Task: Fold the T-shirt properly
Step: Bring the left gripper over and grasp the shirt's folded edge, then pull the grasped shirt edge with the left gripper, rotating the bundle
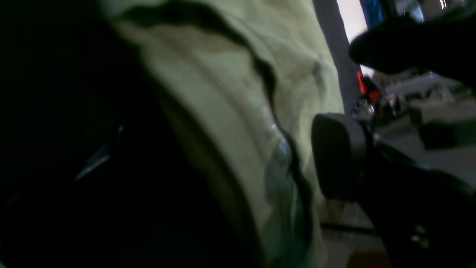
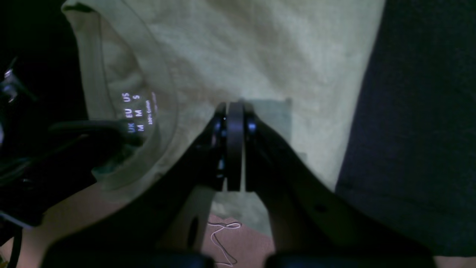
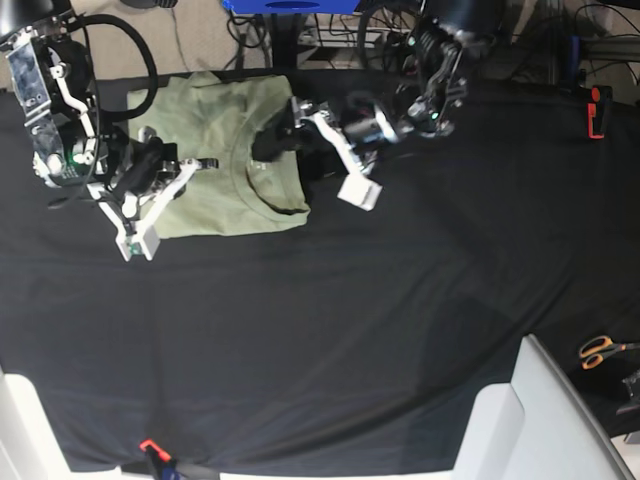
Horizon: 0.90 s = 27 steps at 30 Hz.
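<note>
right end effector [image 2: 235, 111] has its two pads pressed flat together, no gap showing, tips pointing down above the T-shirt [image 2: 238, 56]. can't honestly tell from the right wrist view if there's a pinch of cloth between them or if they're just hovering above it. left end effector [image 1: 357, 108] is spread wide in its own wrist view, one grey pad [image 1: 340, 156] low and the other dark finger up top, nothing between them, sitting right at the neck edge of the shirt

the shirt itself is a plain pale sage green, short sleeved, already folded into a rough rectangle in the base view, lying at the far left part of the black tabletop [image 3: 400, 330] between the two arms. the ribbed collar curves round in the right wrist view, fabric a bit creased but mostly flat

inside the neck there's a small white printed label [image 2: 137, 111], readable: "US S", "EU M", "UK M", and a smaller line that looks like "100% Cotton". part of it is covered by the other arm's dark finger

further out: a loose white thread [image 2: 223, 238] lying on the bit of brownish surface just under the right end effector, and orange-handled scissors [image 3: 601, 350] way over at the right edge of the tabletop
</note>
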Available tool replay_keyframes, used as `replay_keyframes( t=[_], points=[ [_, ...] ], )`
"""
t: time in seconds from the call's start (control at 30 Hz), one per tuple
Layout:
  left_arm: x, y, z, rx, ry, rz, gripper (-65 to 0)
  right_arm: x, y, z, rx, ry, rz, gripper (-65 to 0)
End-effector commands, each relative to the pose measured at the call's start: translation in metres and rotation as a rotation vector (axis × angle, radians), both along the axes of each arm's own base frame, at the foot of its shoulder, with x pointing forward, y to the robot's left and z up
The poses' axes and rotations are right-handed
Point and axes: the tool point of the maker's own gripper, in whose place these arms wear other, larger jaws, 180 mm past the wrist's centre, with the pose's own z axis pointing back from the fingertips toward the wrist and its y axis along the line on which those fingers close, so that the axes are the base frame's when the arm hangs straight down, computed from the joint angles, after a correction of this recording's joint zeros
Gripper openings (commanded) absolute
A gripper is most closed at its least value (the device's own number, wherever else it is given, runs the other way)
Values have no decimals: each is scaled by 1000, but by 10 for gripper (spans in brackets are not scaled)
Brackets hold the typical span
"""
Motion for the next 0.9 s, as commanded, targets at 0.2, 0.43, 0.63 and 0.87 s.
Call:
replay_keyframes(
  t=[0.2, 0.43, 0.63, 0.87],
  points=[
    [-11, -27, -27, 57, 69, -134, -41, 11, -4, 9, -2, -51, -8, -650],
    [-13, -31, -33, 68, 88, -164, -54, 10, -10, -2, -9, -63, -34, -650],
    [-15, -30, -34, 66, 94, -156, -510, 9, -14, -9, -17, -56, -46, -650],
    [-14, -30, -31, 65, 86, -158, -650, 13, -23, -7, -35, -79, -48, -650]
  ],
)
